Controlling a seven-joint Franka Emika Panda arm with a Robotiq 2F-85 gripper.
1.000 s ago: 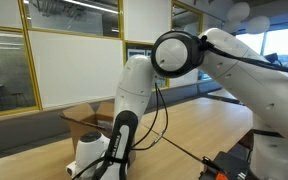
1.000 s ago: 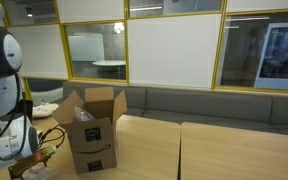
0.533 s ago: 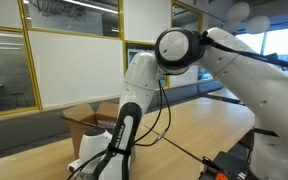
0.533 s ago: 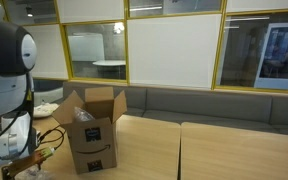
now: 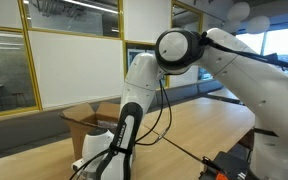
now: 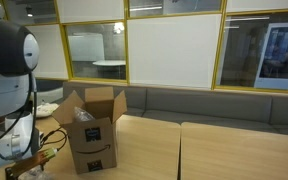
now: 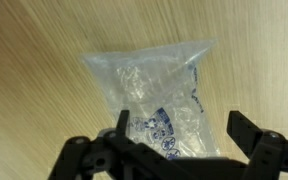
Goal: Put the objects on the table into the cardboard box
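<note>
In the wrist view a clear plastic film bag [image 7: 154, 90] with blue print lies flat on the light wood table [image 7: 34, 60]. My gripper [image 7: 181, 125] hangs over its near end, open, with one black finger on each side of the bag and nothing held. The brown cardboard box [image 6: 92, 130] stands on the table with its flaps up and the black logo on its side; it also shows behind the arm [image 5: 82, 120]. In both exterior views the arm bends down to the tabletop beside the box, and the gripper itself is hidden low at the picture edge.
The white arm [image 5: 224, 60] fills much of an exterior view. Black cables [image 5: 169, 140] trail across the tabletop [image 5: 189, 125]. A dark seam [image 6: 180, 150] divides the table. A grey bench [image 6: 204, 103] and glass walls run behind.
The arm's upper joints shifted a little during the first half second, then held still. The box has not moved.
</note>
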